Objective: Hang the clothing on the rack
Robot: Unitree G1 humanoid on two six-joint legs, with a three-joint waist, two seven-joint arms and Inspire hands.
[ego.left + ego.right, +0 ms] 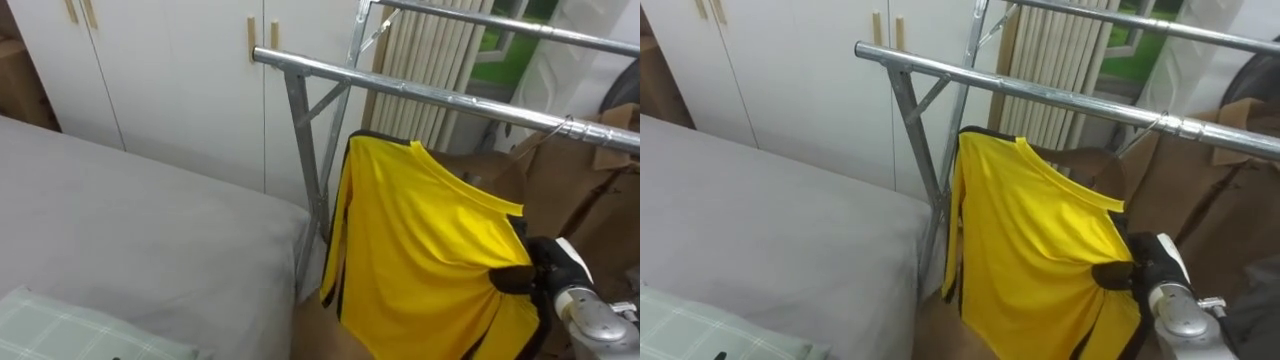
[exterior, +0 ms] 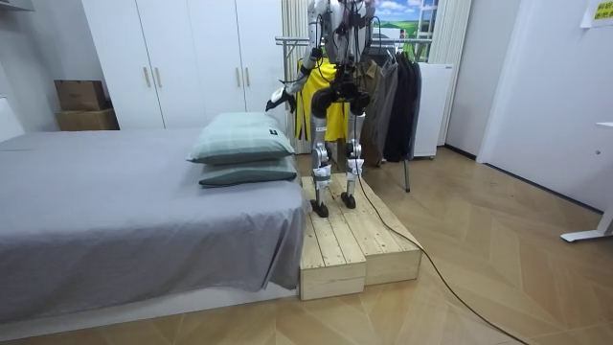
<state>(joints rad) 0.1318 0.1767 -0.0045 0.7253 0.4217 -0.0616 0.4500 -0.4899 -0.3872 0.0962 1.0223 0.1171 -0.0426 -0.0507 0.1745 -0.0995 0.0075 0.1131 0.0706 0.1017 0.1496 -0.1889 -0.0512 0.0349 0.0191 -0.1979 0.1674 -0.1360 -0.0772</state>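
- One yellow shirt (image 1: 420,250) with black trim hangs just below the front rail (image 1: 420,92) of a metal clothes rack. Its top edge slopes down toward the robot's right.
- Right hand (image 1: 540,270): it comes in from the lower right, and its dark fingers (image 1: 512,278) are curled into the shirt's right edge. The cloth is pinched and puckers at the grip.
- It cannot be told what else carries the shirt, or whether it sits on a hanger.
- A second rail (image 1: 520,28) runs higher and further back.
- A wire hanger hook (image 1: 566,126) sits over the front rail to the right of the shirt, with a brown garment (image 1: 575,190) below it.
- Left hand (image 2: 275,99): in the room view it is held out to the robot's left, above the pillows (image 2: 239,139) — its fingers are wide open.
- Stance: the robot stands upright on a wooden platform (image 2: 345,249) beside the grey bed (image 1: 120,220), facing the rack.
- Surroundings: a white wardrobe (image 1: 170,70) stands behind the bed, and dark clothes (image 2: 402,96) hang further along the rack, on the room view's right.
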